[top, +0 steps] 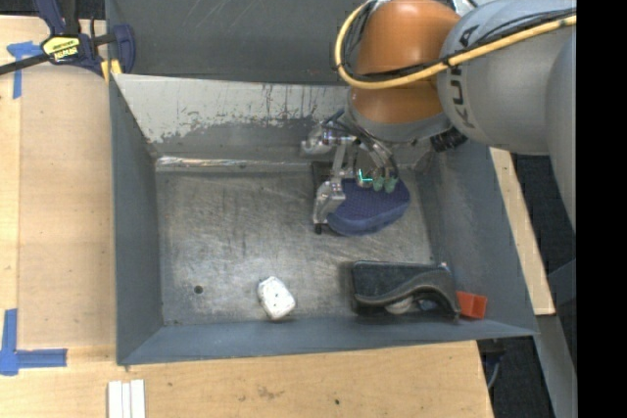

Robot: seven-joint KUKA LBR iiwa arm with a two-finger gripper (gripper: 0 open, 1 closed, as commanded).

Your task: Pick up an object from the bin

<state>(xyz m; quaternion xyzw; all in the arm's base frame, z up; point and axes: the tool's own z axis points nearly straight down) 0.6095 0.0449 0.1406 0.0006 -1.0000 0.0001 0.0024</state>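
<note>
A soft-looking dark blue thing [377, 212], round like a little cushion, is lying on the floor of the grey bin [135, 240]. It is sitting toward the right side, a bit nearer the back wall than the front. The gripper [353, 203] is hanging right over it with its two fingers standing apart, so it is open. One shiny finger [325, 203] is reaching down by the blue thing's left edge and looks to be touching it. The other finger is sitting above its back part, with a small green bit on it. The blue thing is resting on the bin floor and is not squeezed between the fingers. Above the gripper, a round orange cover [402, 49] with a yellow cable [387, 76] is showing on the big grey arm [519, 83], which is coming in from the right. Near the front right corner, a flat black thing [392, 287] with an orange end [471, 305] is lying along the front wall. A small white lump [276, 299] is lying near the middle of the front wall, well apart from the gripper.
</note>
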